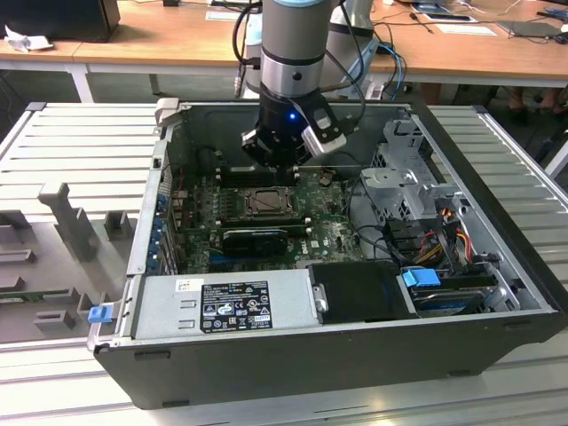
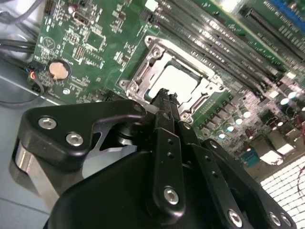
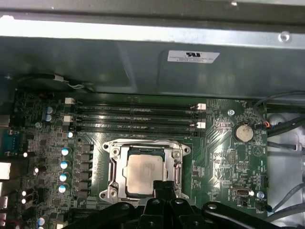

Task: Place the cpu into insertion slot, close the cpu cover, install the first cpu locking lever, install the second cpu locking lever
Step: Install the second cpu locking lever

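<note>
Black claw (image 3: 164,187) hovers above square silver cpu (image 3: 144,173) beneath metal cpu cover (image 3: 114,168).

There is one cpu (image 3: 143,173) in one slot (image 3: 112,168), with one cover (image 3: 177,153) on it. One gripper (image 3: 165,187) is over it. Four long memory slots (image 3: 136,117) lie side by side. One round coin battery (image 3: 243,132) sits on one green board (image 3: 224,162).

cpu (image 3: 144,172) near edge hidden by fingers (image 3: 164,188) | insertion slot (image 1: 264,203) detail too small
</note>
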You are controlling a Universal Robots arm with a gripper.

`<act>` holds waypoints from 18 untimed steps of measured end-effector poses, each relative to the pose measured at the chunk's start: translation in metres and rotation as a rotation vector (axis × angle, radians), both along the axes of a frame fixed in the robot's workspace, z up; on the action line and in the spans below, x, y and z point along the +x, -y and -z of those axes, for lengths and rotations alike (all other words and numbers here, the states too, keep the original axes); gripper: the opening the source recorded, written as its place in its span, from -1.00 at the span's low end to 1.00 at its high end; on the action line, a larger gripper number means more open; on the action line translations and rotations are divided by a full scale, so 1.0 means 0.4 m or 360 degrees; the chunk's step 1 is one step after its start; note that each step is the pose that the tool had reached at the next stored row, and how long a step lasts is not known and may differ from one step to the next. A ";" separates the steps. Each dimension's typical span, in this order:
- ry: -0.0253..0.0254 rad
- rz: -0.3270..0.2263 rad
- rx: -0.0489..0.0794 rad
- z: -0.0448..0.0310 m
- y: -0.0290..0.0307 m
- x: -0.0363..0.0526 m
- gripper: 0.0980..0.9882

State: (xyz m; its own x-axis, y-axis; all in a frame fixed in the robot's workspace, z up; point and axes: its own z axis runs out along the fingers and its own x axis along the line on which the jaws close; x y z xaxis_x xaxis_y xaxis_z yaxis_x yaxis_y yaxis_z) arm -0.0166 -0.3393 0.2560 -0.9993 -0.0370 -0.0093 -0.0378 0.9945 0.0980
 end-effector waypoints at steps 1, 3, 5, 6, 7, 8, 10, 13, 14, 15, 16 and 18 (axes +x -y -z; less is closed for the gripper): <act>0.00000 0.0000 0.0000 0.000 0.006 0.000 -0.98; 0.00000 0.0000 0.0000 0.001 0.017 0.000 -0.98; 0.00001 0.0000 0.0000 0.001 0.022 0.000 -0.98; 0.00001 0.0000 0.0000 0.001 0.024 0.000 -0.98; 0.00000 0.0000 0.0000 0.001 0.027 0.000 -0.98; 0.00000 0.0000 0.0000 0.001 0.029 0.000 -0.98; -0.00002 0.0000 0.0000 0.002 0.043 0.000 -0.98; -0.00076 0.0000 0.0001 0.006 0.058 0.000 -0.98; -0.00107 -0.0001 0.0004 0.010 0.063 0.000 -0.98; -0.00113 -0.0004 0.0009 0.012 0.066 0.000 -0.98; -0.00122 -0.0007 0.0014 0.014 0.069 0.000 -0.98; -0.00131 -0.0011 0.0021 0.019 0.074 0.000 -0.98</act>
